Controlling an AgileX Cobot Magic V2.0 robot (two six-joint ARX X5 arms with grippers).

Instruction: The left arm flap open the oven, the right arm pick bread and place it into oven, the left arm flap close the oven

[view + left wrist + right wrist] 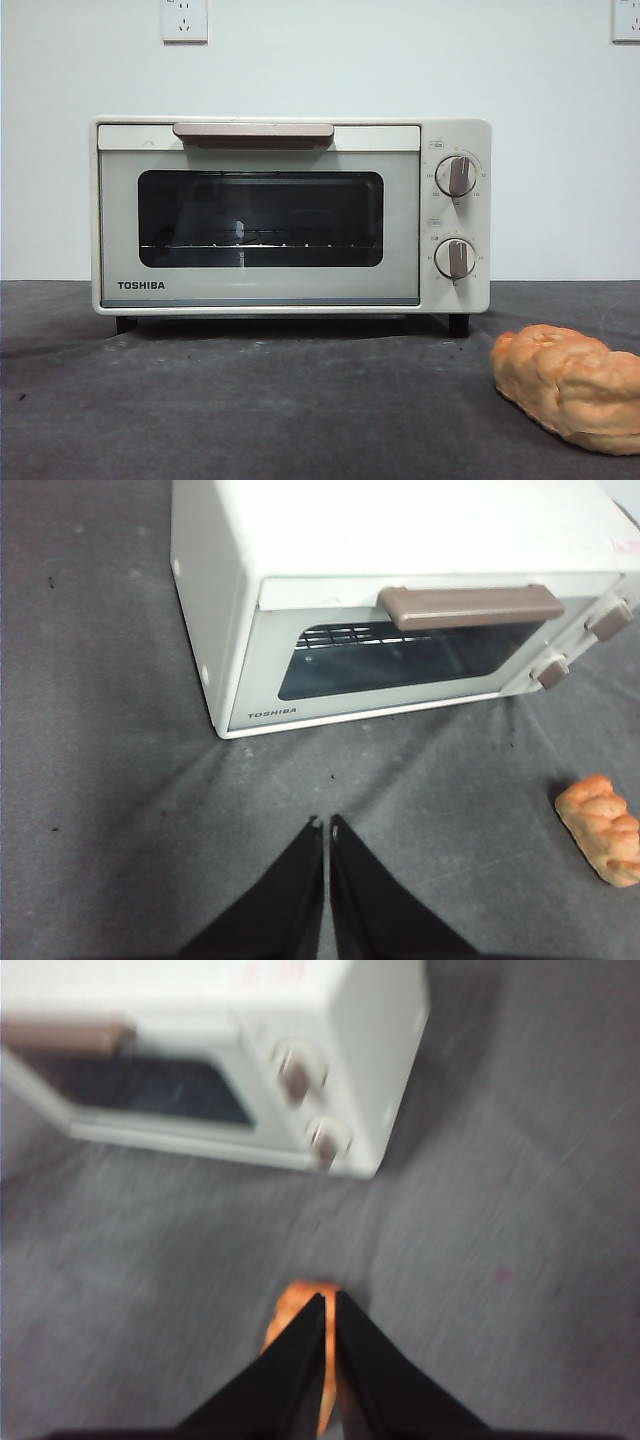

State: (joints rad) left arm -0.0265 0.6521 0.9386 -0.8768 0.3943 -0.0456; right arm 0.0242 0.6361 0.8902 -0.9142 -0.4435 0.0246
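Bread (pixel 572 387), lumpy and golden, lies on the dark gray table (pixel 250 410), near the front and to the right of the TOSHIBA oven (pixel 290 215). The oven door is shut, its beige handle (pixel 253 131) on top and two knobs (pixel 456 176) at the right. Left gripper (pixel 327 825) hangs above bare table with jaws pressed together. Right gripper (pixel 328 1300) hangs over the bread, jaws together too, holding nothing.
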